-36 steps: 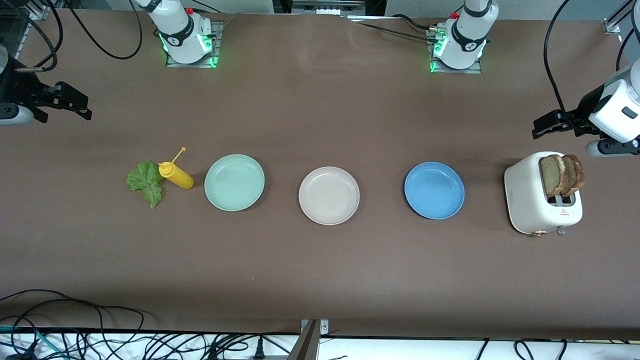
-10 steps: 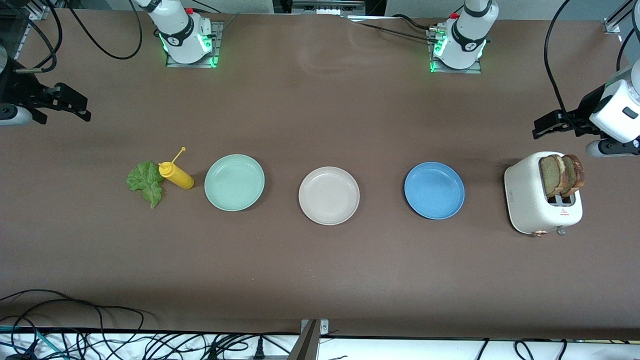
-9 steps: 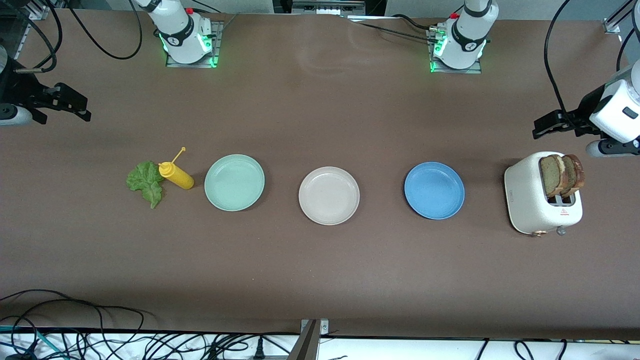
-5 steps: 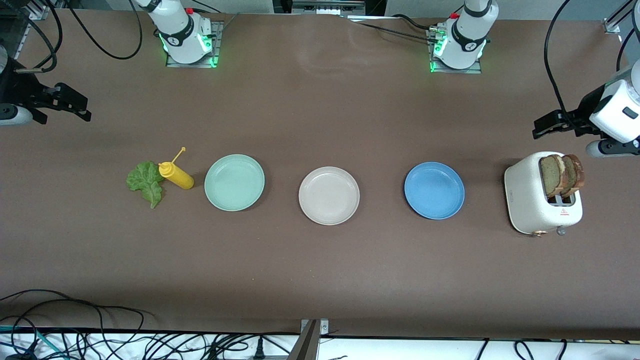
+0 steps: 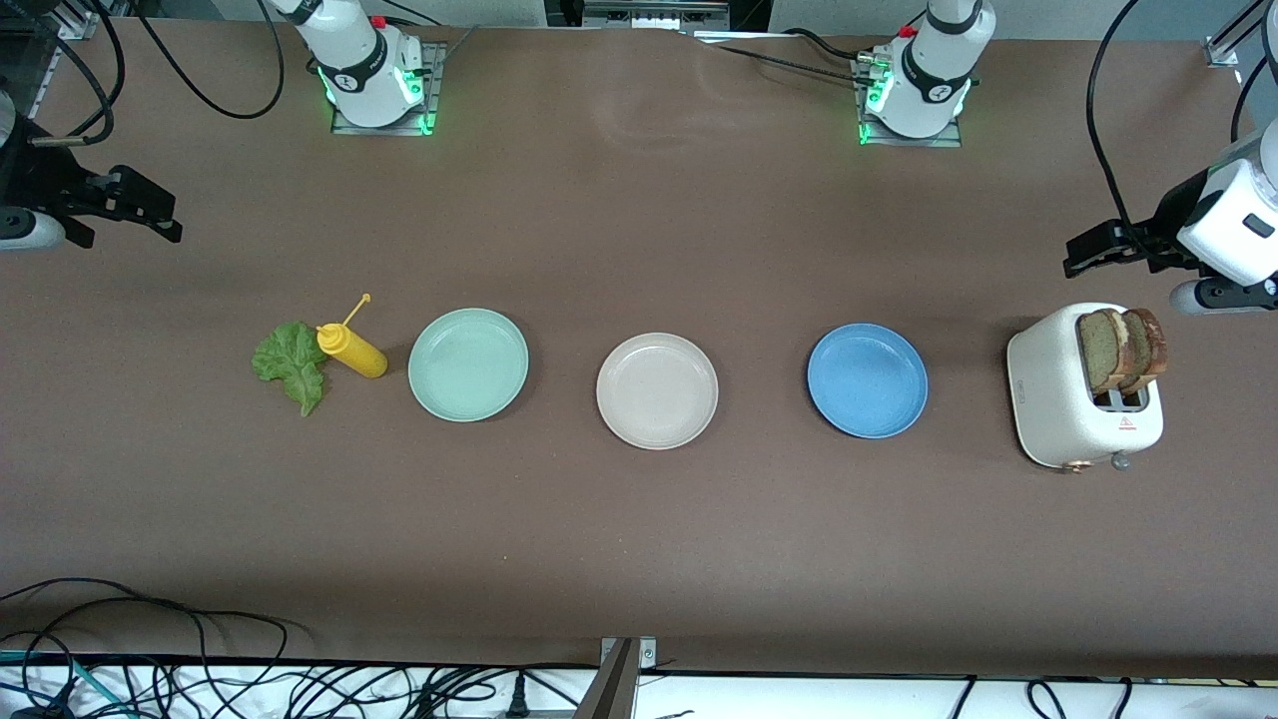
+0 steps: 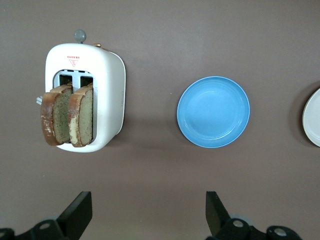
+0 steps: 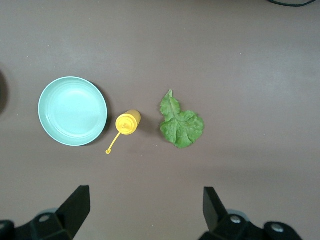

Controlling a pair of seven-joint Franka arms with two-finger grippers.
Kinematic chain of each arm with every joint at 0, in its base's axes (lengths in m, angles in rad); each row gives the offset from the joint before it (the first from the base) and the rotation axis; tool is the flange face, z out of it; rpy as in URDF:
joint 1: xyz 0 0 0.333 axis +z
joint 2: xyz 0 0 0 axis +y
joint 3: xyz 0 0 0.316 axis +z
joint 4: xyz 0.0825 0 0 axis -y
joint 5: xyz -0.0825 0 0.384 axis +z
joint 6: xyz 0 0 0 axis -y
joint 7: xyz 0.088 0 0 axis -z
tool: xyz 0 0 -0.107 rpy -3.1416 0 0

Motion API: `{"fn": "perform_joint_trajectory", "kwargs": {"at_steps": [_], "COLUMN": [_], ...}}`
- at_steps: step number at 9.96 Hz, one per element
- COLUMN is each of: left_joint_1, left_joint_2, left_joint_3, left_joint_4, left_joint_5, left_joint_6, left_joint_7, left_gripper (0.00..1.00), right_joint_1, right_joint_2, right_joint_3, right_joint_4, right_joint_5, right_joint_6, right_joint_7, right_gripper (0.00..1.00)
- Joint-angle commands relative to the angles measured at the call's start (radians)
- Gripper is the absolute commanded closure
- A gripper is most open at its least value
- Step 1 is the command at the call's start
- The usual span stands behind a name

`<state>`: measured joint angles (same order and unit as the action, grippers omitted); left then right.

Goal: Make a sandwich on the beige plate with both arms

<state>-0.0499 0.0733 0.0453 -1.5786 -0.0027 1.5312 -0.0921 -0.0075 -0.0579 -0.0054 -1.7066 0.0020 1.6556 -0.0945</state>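
Note:
The beige plate (image 5: 657, 390) lies empty in the middle of the table; its edge shows in the left wrist view (image 6: 313, 125). Two brown-crusted bread slices (image 5: 1120, 350) stand in a white toaster (image 5: 1058, 399) at the left arm's end, also in the left wrist view (image 6: 67, 120). A green lettuce leaf (image 5: 290, 364) lies at the right arm's end, also in the right wrist view (image 7: 180, 122). My left gripper (image 5: 1093, 252) is open and empty in the air beside the toaster (image 6: 148, 215). My right gripper (image 5: 150, 210) is open and empty above the table's right-arm end (image 7: 145, 212).
A yellow squeeze bottle (image 5: 351, 350) lies beside the lettuce. A mint-green plate (image 5: 467, 363) and a blue plate (image 5: 867, 379) flank the beige plate. Cables hang along the table's front edge.

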Motion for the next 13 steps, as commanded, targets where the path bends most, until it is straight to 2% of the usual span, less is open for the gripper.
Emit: {"fn": "perform_joint_trajectory", "kwargs": {"at_steps": [1, 7, 13], "left_joint_1": [0.012, 0.042, 0.127], "left_joint_2": [0.025, 0.074, 0.174], "left_joint_3": [-0.004, -0.002, -0.002], "left_joint_4": [0.025, 0.011, -0.046], "left_joint_5": [0.029, 0.066, 0.072], "left_joint_6": [-0.002, 0.043, 0.237], "left_joint_7": [0.018, 0.023, 0.121], "left_gripper": [0.00, 0.00, 0.00], "right_joint_1": [0.001, 0.001, 0.001], "right_joint_2": [-0.003, -0.003, -0.004], "right_joint_3": [0.004, 0.004, 0.004], "right_joint_4": [0.005, 0.005, 0.005], "right_joint_5": [-0.013, -0.013, -0.013], "right_joint_6": [-0.010, -0.010, -0.022], "right_joint_7": [0.007, 0.007, 0.007], "right_gripper": [0.00, 0.00, 0.00]}}
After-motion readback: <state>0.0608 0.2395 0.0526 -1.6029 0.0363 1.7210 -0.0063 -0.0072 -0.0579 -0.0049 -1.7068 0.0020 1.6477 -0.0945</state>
